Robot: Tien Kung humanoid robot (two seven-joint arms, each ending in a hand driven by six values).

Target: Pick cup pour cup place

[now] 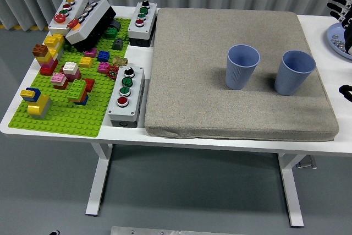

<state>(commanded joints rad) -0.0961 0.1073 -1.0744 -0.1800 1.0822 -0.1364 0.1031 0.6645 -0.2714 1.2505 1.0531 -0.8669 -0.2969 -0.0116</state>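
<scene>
- Green brick baseplate, table's 9 o'clock side, loose bricks on top
- Button boxes along its edges
- Grey mat, centre
- Left cup, upright on mat, 3 o'clock of centre
- Right cup, upright, near it
- Right hand, 2 o'clock edge, fingers spread, holding nothing

Open mat around both cups
</scene>
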